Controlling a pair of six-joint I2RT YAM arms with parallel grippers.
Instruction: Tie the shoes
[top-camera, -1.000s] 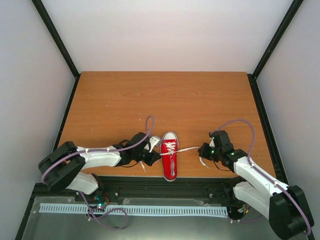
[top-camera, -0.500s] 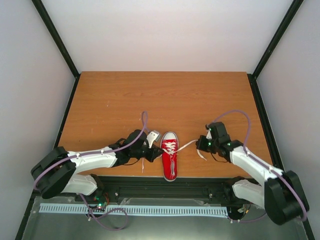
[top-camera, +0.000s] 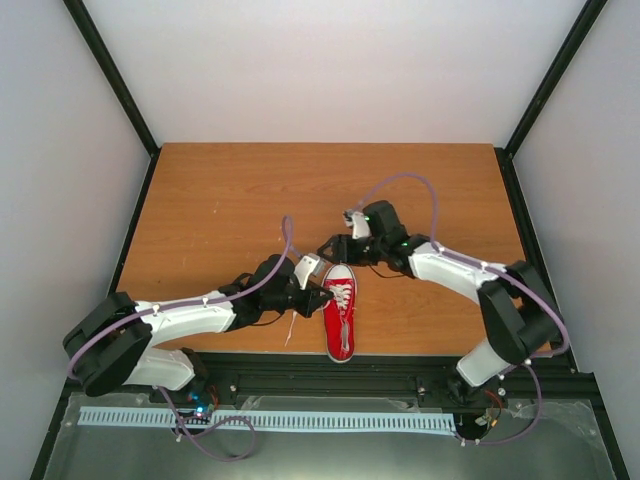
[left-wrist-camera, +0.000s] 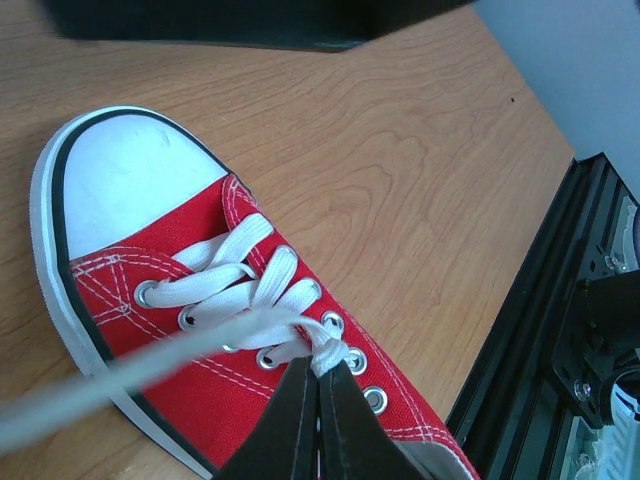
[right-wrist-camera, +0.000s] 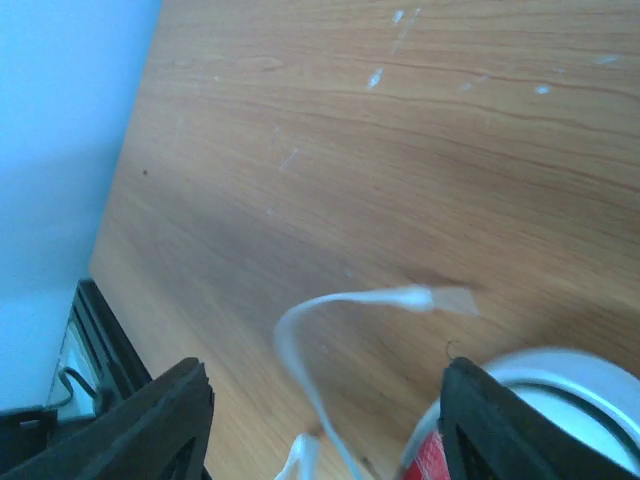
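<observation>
beside left claw (left-wrist-camera: 320, 368), red shoe (top-camera: 340, 322), lace (left-wrist-camera: 150, 363) pinched, right claw (top-camera: 335, 246) wide beyond toe

The left arm (top-camera: 190, 315) stretches rightward, jaws pinched shut; the right arm (top-camera: 447, 270) folds leftward, jaws spread wide.

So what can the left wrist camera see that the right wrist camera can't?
Only the left wrist view shows the red top of the sneaker, its eyelets, and the left gripper, jaws shut on a lace. Only the right wrist view shows both jaws of the right gripper, open, and a loose lace end curling up. Both show the white toe cap and the wooden table.
</observation>
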